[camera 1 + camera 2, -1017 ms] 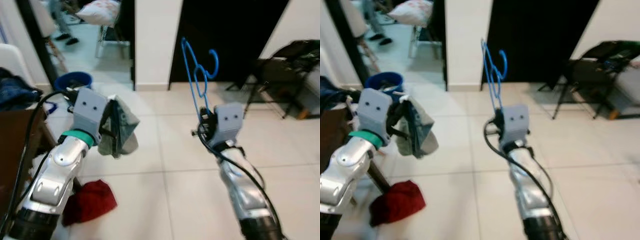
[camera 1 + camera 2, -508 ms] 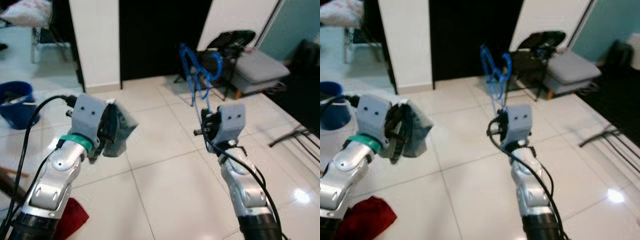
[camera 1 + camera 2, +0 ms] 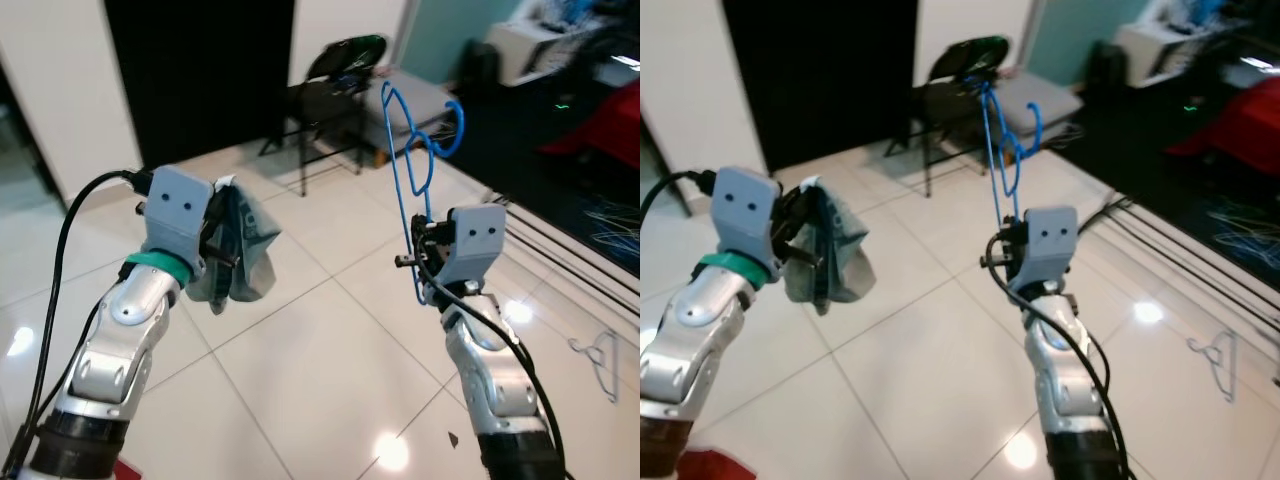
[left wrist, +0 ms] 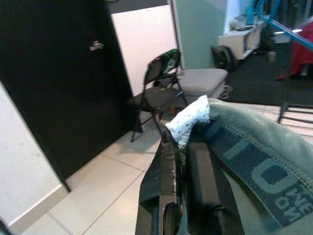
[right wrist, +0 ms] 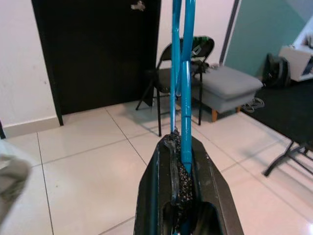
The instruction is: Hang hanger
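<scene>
- Two hands are raised before the robot, both loaded. The right hand [image 3: 425, 262] is clamped on the lower wire of a blue hanger [image 3: 415, 150], which stands upright above it, one end uppermost and the hook out to the right.
- The left hand [image 3: 215, 262] is closed on a folded grey-green cloth [image 3: 243, 255], which droops beside its fingers [image 4: 168, 176].
- Progress: the hanger is carried in the air and not yet hung. No rail or hook to receive it can be made out, so finding one and hooking the hanger on appear to be left.
- Open room: bare white tiled floor [image 3: 330, 340] lies ahead and between the arms.
- Edges: a black folding chair [image 3: 325, 95] and a grey ottoman [image 5: 230, 85] stand farther ahead. To the right are the dark lower bars of a clothes rack, and a second, pale hanger [image 3: 598, 355] lies on the floor, a likely snag.
</scene>
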Tool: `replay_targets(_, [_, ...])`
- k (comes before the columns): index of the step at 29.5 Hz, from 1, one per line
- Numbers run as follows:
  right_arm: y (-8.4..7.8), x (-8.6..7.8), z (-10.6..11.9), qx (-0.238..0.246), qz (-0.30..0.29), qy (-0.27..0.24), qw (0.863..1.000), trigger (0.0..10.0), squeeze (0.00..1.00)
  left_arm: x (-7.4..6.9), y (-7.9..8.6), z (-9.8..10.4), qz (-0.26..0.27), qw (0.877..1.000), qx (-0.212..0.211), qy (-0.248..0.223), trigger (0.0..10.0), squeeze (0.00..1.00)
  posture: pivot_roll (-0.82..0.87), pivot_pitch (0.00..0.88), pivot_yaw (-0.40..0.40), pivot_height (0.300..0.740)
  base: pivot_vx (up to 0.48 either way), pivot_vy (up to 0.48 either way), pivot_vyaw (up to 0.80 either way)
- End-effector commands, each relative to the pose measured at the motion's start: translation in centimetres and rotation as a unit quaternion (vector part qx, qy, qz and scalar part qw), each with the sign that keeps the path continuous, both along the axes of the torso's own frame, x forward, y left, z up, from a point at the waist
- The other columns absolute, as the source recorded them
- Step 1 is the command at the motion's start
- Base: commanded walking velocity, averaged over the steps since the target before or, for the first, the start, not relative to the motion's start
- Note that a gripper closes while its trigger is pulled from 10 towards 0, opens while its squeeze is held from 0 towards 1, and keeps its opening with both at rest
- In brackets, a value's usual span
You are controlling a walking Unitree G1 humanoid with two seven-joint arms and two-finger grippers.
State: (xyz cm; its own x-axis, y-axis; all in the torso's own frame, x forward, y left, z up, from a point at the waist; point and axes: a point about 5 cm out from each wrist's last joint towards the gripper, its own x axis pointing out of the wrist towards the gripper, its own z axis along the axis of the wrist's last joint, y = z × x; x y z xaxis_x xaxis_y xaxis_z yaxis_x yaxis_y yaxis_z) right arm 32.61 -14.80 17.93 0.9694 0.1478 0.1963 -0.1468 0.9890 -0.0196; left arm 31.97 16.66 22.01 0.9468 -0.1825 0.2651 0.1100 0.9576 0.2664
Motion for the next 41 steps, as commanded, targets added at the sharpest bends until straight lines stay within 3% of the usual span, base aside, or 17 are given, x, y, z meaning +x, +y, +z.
replay_targets(1, [-0.06, -0.14, -0.16, 0.007, -0.002, 0.004, 1.0, 10.0, 0.0, 0.01, -0.24, -0.3, -0.001, 1.0, 0.003, 0.0, 10.0, 0.0, 0.02, 0.035, 0.016, 0.74, 0.454, 0.0, -0.78])
replay_targets(35, [-0.07, 0.0, 0.02, 0.009, -0.009, -0.001, 1.0, 10.0, 0.0, 0.38, -0.62, 0.03, -0.008, 1.0, -0.001, -0.007, 10.0, 0.0, 0.01, 0.038, 0.021, 0.74, 0.455, 0.0, -0.78])
replay_targets(41, [-0.04, -0.03, 0.18, -0.003, -0.009, -0.008, 1.0, 10.0, 0.0, 0.41, -0.62, 0.06, -0.007, 1.0, -0.001, -0.008, 10.0, 0.0, 0.01, 0.038, 0.022, 0.74, 0.453, 0.0, -0.09])
